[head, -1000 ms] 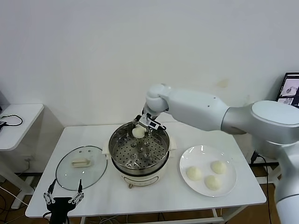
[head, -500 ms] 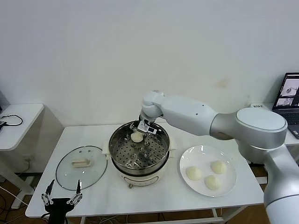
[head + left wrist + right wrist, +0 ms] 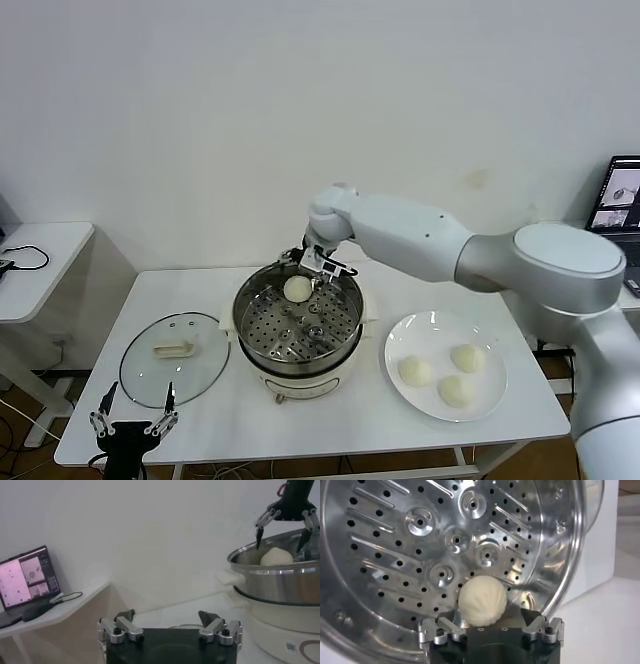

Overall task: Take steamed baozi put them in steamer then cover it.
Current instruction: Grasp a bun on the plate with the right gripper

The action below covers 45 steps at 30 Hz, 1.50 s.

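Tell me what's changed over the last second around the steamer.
The right gripper let go of the baozi, now resting on the tray at the far side of the steamer, and rose just above it, open. The cover, the plate's three buns and the left gripper stayed put.

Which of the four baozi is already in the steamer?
The baozi on the perforated tray at the steamer's far side, just below the open right gripper. The other three sit on the white plate.

No text can be read. A sticker point(image 3: 291, 646) on the steamer point(image 3: 280, 600) base carries a small printed code (too small to make out), and the laptop point(image 3: 27, 577) screen shows only pink pictures, no legible words.
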Available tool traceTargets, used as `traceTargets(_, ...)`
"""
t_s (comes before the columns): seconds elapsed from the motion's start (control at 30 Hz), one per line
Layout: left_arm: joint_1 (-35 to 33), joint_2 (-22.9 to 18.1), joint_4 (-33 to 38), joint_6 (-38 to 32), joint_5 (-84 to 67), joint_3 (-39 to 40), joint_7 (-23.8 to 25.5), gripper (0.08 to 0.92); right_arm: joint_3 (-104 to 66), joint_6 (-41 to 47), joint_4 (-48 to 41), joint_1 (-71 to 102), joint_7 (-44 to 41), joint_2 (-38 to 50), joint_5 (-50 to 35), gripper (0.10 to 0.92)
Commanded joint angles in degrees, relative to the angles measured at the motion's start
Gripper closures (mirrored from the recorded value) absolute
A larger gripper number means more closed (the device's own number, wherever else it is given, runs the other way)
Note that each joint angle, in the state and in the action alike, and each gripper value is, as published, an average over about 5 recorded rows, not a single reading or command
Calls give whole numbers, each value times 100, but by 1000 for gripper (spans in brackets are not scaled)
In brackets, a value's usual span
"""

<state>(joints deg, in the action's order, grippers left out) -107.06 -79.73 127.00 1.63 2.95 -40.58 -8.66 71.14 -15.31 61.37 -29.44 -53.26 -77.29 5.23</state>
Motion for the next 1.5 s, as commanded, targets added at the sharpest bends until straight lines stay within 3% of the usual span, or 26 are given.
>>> traceTargets(0.03,-2,10,15,6,-2,-3,10,177,13,2140,1672,-810,-610,1004,-1657,203)
traceTargets(0.3,39,60,104,27,24,19,77,177,-138,3444,3008,-808,-365,2891,-2082,203)
traceTargets(0.7,140,193,93,75,72,13,128,177,-358,3812,3946,179,-298,5035,-1463,203)
traceTargets(1.03,156,188,76,98,73,-46,141,177,-1089,3628,3765,1755,-353,5259,-646,203)
traceTargets(1.5,221,131,49,171,76,-53,176,177,-1424,3619,3116,2720,-211,4349,-305,203)
